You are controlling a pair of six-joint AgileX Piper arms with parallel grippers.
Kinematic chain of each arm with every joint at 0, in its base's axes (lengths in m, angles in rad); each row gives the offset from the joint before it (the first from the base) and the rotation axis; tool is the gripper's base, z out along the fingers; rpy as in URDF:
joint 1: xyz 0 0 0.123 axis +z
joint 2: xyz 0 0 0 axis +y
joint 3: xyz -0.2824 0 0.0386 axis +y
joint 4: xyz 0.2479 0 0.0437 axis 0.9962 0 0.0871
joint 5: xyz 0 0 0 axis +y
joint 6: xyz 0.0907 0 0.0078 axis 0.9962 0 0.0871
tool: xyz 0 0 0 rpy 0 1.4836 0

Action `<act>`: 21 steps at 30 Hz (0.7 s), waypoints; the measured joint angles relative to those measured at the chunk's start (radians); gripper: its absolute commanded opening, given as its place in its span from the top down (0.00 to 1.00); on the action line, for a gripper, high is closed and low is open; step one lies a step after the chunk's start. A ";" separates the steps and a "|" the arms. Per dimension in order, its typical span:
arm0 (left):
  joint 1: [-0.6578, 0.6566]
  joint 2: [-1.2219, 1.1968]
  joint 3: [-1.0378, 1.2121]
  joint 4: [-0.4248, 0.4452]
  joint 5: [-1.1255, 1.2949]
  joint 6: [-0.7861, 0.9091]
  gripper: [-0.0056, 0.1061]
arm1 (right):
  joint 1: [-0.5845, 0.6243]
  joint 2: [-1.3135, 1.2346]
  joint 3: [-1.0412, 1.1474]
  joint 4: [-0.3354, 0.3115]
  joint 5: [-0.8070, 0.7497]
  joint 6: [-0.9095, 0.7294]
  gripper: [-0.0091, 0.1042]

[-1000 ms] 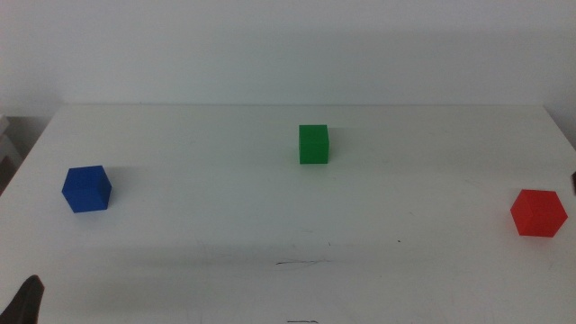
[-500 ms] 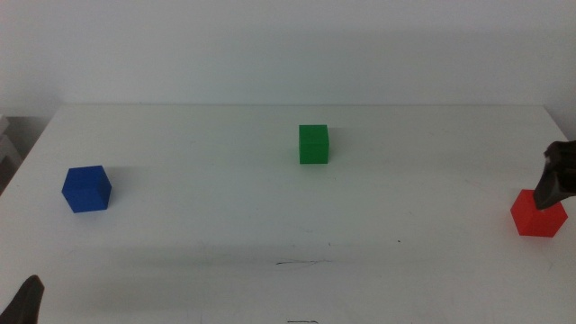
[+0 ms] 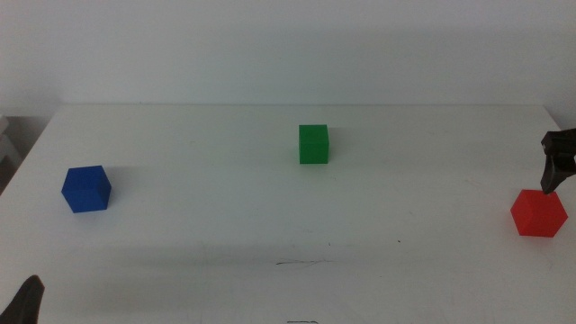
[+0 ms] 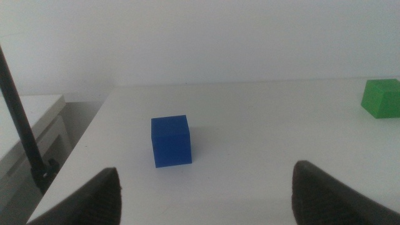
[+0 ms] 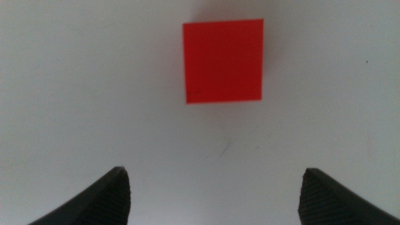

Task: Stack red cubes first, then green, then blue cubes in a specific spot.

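The red cube (image 3: pixel 538 213) sits near the table's right edge; in the right wrist view the red cube (image 5: pixel 223 60) lies on the table ahead of the open jaws. My right gripper (image 3: pixel 552 178) hovers just behind and above it, and my right gripper (image 5: pixel 212 200) is open and holds nothing. The green cube (image 3: pixel 313 144) stands at the centre back. The blue cube (image 3: pixel 86 189) rests at the left. My left gripper (image 3: pixel 27 302) waits at the bottom left corner; my left gripper (image 4: pixel 206 200) is open, facing the blue cube (image 4: pixel 170 141). A thin dark line (image 3: pixel 301 263) marks the spot near the front centre.
White table (image 3: pixel 207 225) with a white wall behind. The green cube (image 4: pixel 381 98) shows far off in the left wrist view. A dark pole (image 4: pixel 22 119) and a lower white surface stand beyond the table's left edge.
My right gripper has come in from the right edge to the red cube, then drawn slightly back from it. The cubes and the left gripper have not moved.
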 measured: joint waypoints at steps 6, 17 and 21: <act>0.000 0.000 0.000 0.000 0.000 0.000 0.11 | -0.017 0.088 -0.023 0.000 -0.079 -0.020 0.12; 0.000 0.000 0.000 0.000 0.000 0.000 0.11 | -0.017 0.206 -0.024 0.019 -0.206 -0.024 0.12; 0.000 0.000 0.000 0.000 0.000 0.000 0.11 | -0.017 0.227 -0.024 0.018 -0.207 -0.024 0.14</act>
